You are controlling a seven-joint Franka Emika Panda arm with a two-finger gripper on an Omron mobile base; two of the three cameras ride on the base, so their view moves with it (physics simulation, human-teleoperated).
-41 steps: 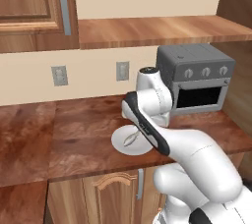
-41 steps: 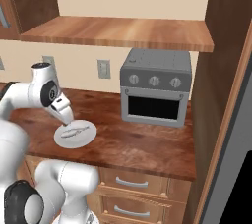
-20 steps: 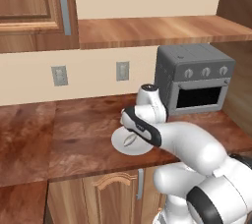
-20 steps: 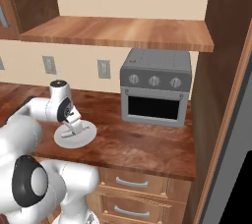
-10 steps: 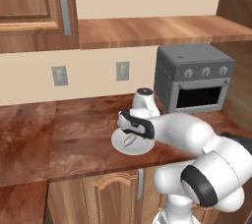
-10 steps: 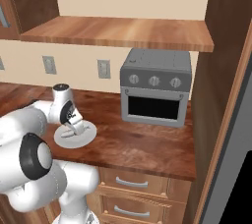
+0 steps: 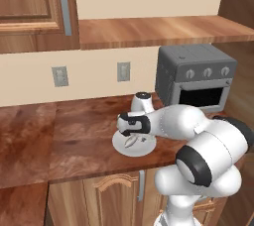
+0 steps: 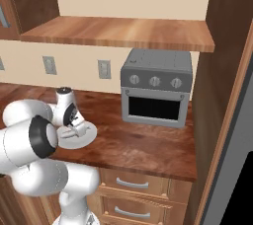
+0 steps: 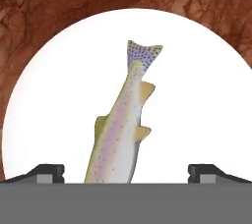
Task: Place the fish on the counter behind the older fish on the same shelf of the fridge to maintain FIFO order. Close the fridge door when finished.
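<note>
A small silvery fish with a spotted tail lies on a round white plate on the reddish-brown counter. My gripper hangs just above the plate, open, with one fingertip on each side of the fish's head end and touching nothing. From the base cameras the gripper points down over the plate. Part of the grey fridge shows at the right edge; its shelf and the older fish are out of view.
A grey toaster oven stands on the counter to the right of the plate. A wooden shelf runs above it. Wall outlets sit behind. A tall wooden panel closes the right side.
The hand has come down from above the plate to just over the fish, and the arm has folded lower. The jaws stayed open. The fish and plate have not moved.
</note>
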